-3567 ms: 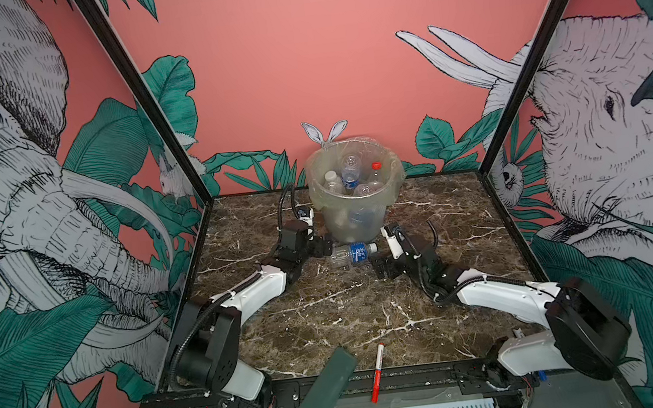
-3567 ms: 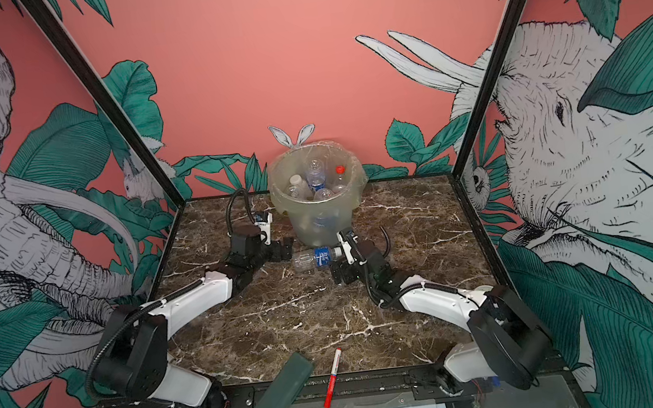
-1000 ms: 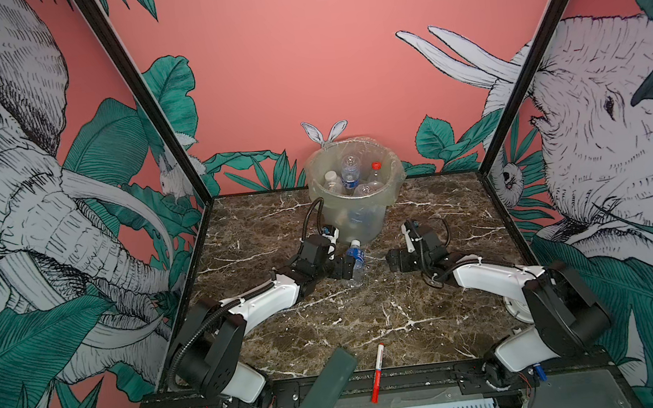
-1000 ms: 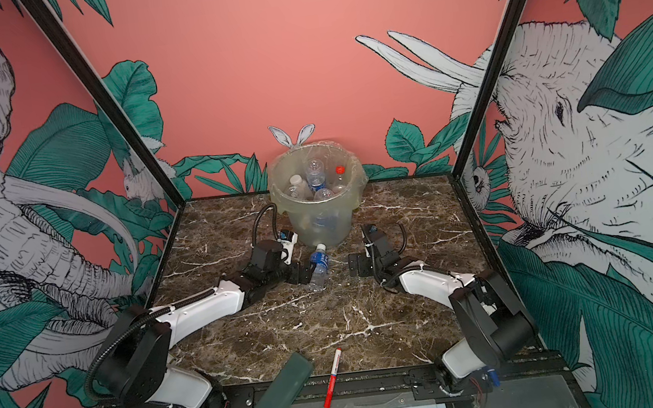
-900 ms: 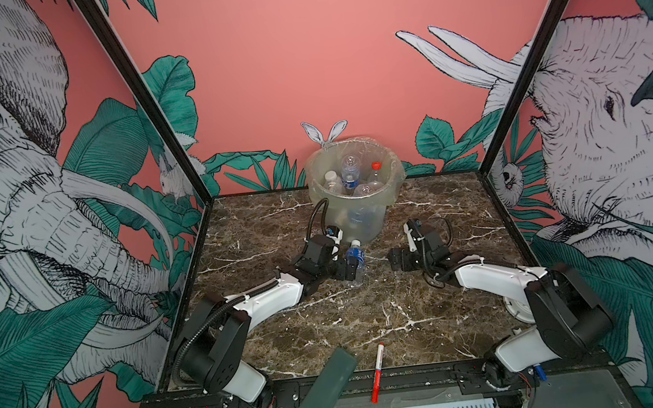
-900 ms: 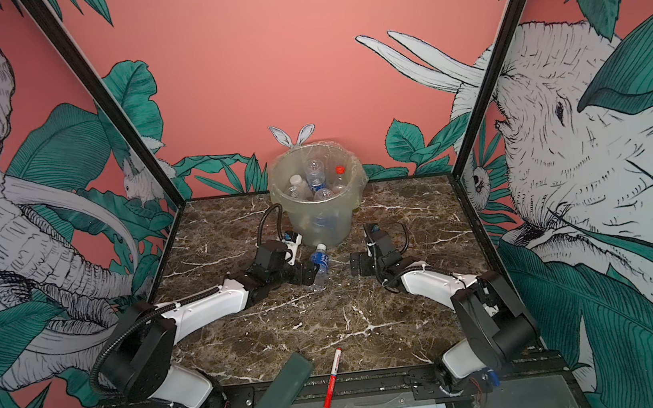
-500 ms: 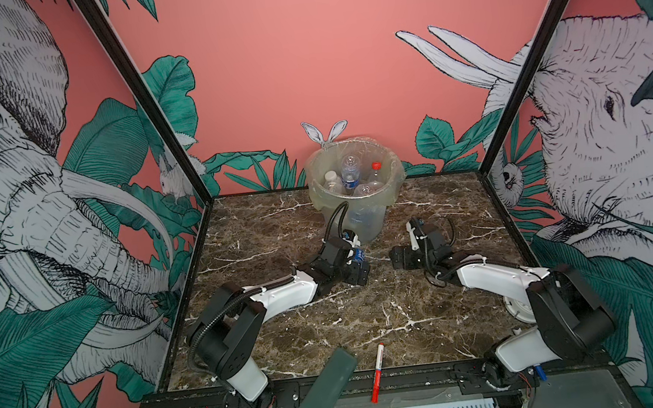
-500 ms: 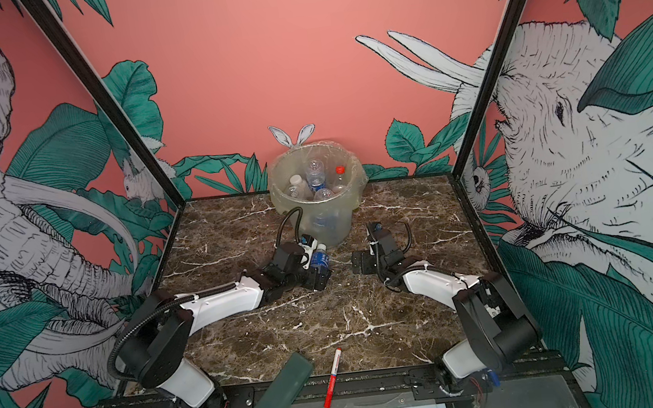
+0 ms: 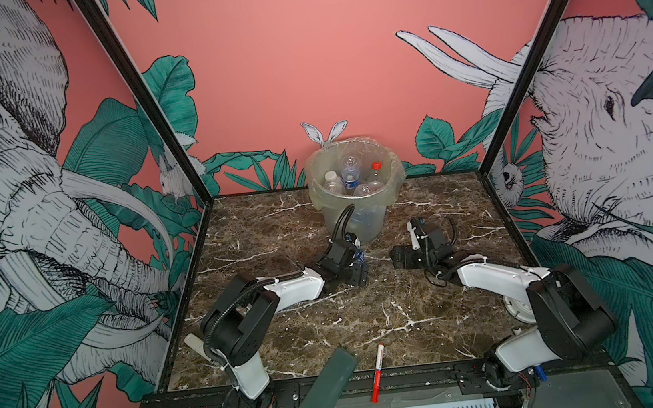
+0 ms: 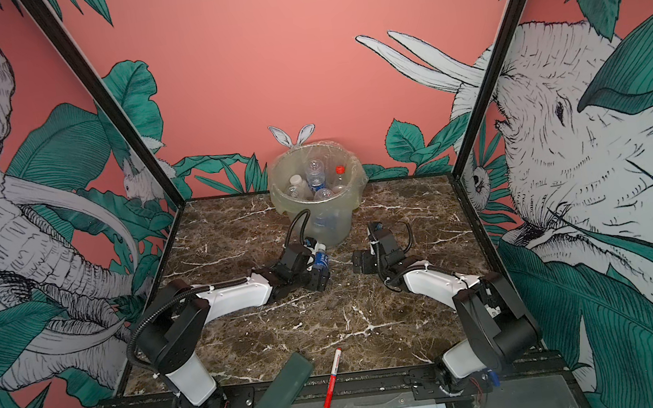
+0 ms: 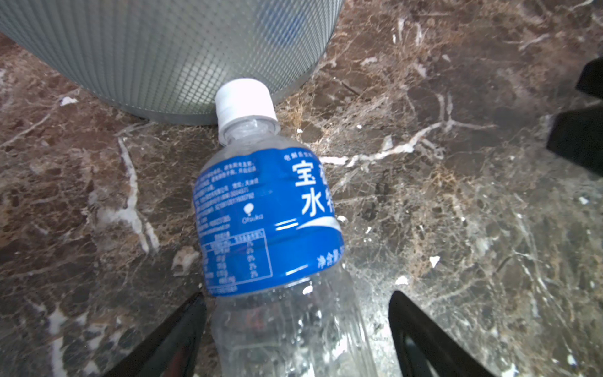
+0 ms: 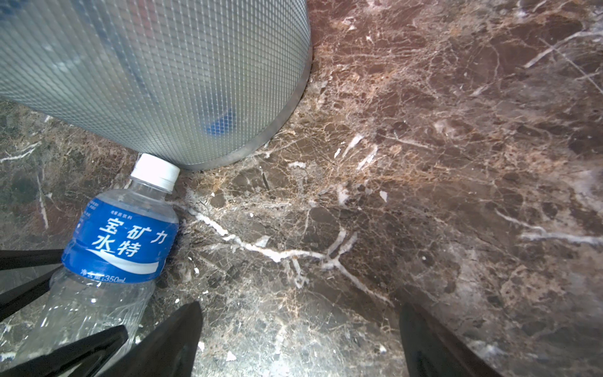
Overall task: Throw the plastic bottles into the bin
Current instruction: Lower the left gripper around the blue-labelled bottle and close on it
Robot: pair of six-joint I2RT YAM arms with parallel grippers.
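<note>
**Grasp step: left gripper [image 11: 297, 295] straddles the one bottle [image 11: 267, 222] seen outside the bin [image 9: 380, 211].**

Bottle: clear, crinkled thin wall, blue label, white cap. It sits mid-table just near of the bin, cap touching the bin's foot. Left jaws stand open either side of its lower body, with a gap on one side, so nothing is clamped. Right gripper [image 12: 300, 305], just to the right, is wide open and empty. Several bottles already lie in the bin. Next, probably: close on the body, lift clear of the rim, release. The soft wall may dent or slip.

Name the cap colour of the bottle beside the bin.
White; the cap of the bottle shows best in the left wrist view.
</note>
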